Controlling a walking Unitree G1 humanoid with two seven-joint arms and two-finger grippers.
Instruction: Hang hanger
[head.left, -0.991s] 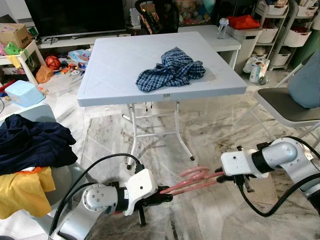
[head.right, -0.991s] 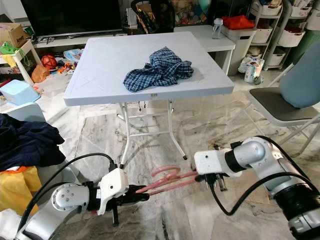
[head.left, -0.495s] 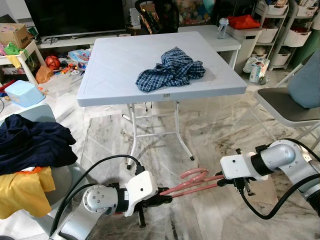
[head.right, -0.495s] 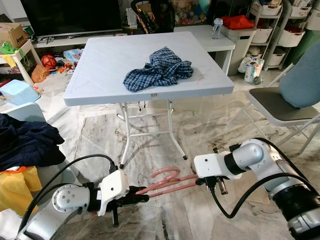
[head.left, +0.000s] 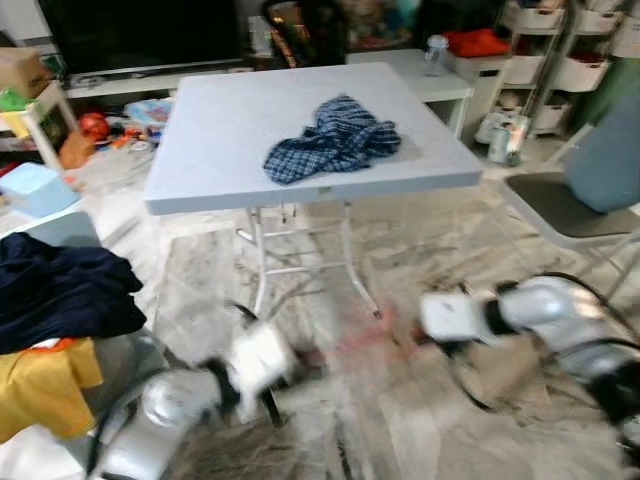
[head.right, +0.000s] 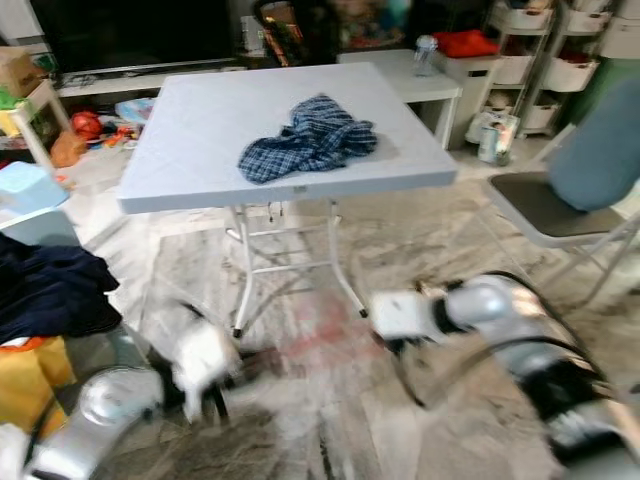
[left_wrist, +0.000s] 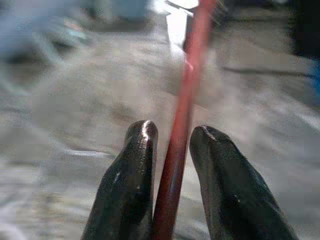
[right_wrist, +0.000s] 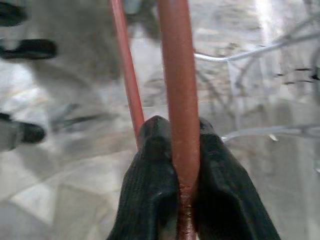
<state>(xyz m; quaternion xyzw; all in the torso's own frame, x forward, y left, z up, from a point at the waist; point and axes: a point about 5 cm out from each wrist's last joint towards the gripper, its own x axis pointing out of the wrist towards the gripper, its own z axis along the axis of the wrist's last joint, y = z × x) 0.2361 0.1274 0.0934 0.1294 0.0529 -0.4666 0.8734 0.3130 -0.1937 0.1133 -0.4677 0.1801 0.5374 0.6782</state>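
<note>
A pink-red hanger (head.left: 358, 340) is held low over the marble floor between my two grippers, smeared by motion blur in the eye views. My left gripper (left_wrist: 172, 132) has one thin rod of the hanger (left_wrist: 192, 60) between its parted black fingers (left_wrist: 131, 170). Its white wrist (head.left: 258, 362) sits at the lower left. My right gripper (right_wrist: 177, 125) is shut on a thicker bar of the hanger (right_wrist: 177, 60), and a thinner rod (right_wrist: 127, 85) runs beside it. The right wrist (head.left: 452, 315) is at the middle right.
A white folding table (head.left: 220, 120) stands ahead with a blue plaid shirt (head.left: 332, 138) on it. A grey chair (head.left: 560, 205) is at the right. Dark blue and yellow clothes (head.left: 55, 300) are piled at the left. Toys and shelves line the back wall.
The whole picture is now blurred and shifted slightly, so the camera is moving. Both arms and the hanger between them have slid a little to the left. The right grip is unchanged.
</note>
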